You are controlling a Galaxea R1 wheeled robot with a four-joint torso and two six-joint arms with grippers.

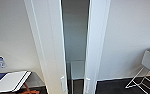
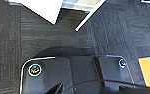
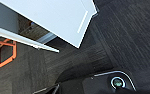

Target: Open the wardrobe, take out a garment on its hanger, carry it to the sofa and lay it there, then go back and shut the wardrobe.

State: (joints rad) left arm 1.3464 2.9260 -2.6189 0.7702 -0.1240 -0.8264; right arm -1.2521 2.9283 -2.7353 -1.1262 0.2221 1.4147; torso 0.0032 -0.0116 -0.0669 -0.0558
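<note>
The wardrobe [image 1: 49,45] rises straight ahead, tall and white. Its two doors stand slightly apart, leaving a narrow dark gap [image 1: 75,32] between them. Small pale handles [image 1: 63,83] sit low on each door edge. Low inside the gap I make out a pale panel [image 1: 77,69]. A white door corner [image 2: 44,7] of the wardrobe appears in the left wrist view, and a white door with a thin handle line [image 3: 82,22] in the right wrist view. My left gripper [image 2: 66,88] and right gripper [image 3: 53,88] hang low over dark carpet, close to the doors.
White walls flank the wardrobe. At the left stands a low dark surface with a white and blue flat item [image 1: 9,81] and an orange frame [image 3: 6,53] beside it. At the right is a pale seat on white wire legs [image 1: 144,75]. Dark carpet [image 3: 131,37] covers the floor.
</note>
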